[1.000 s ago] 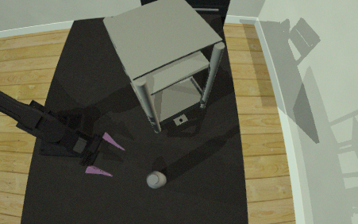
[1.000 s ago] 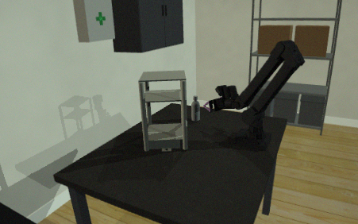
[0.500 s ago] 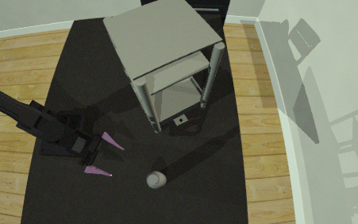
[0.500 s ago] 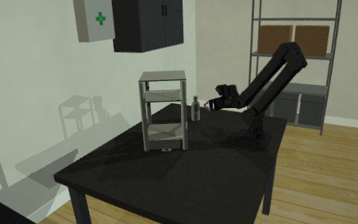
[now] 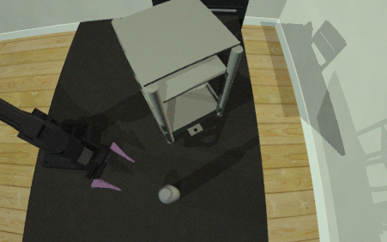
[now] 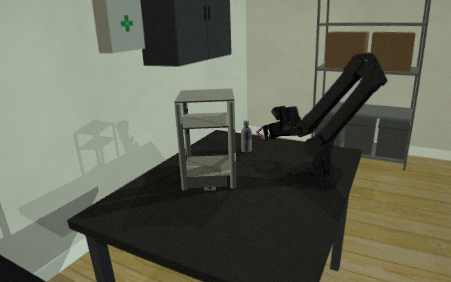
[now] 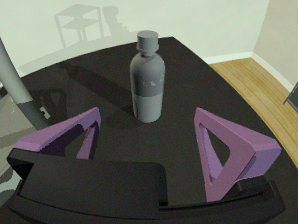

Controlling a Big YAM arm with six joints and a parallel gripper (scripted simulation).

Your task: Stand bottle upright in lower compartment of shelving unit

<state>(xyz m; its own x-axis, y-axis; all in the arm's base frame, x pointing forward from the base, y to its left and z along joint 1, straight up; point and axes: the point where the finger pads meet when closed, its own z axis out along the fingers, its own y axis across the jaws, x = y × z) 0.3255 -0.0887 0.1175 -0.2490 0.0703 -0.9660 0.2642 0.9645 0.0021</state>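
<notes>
The grey bottle [image 5: 169, 194] [image 6: 246, 139] [image 7: 148, 82] stands upright on the dark table, cap up, beyond the fingertips in the wrist view. My gripper [image 5: 128, 176] [image 6: 258, 132] [image 7: 147, 113] is open, with its pink fingers spread and nothing between them. Its fingertips point toward the bottle and are a short way from it. The grey shelving unit [image 5: 176, 39] [image 6: 205, 96] [image 7: 15, 82] stands upright on the table. Its lower compartment floor [image 5: 190, 105] [image 6: 207, 166] shows with nothing on the visible part; the back is partly hidden.
A small pale plate with a dark dot [image 5: 195, 130] [image 6: 209, 189] lies at the foot of the unit's front. The unit's round front posts [image 5: 156, 109] [image 5: 231, 77] flank the compartment opening. The dark table [image 5: 219, 214] [image 6: 255, 220] stands near a pale wall.
</notes>
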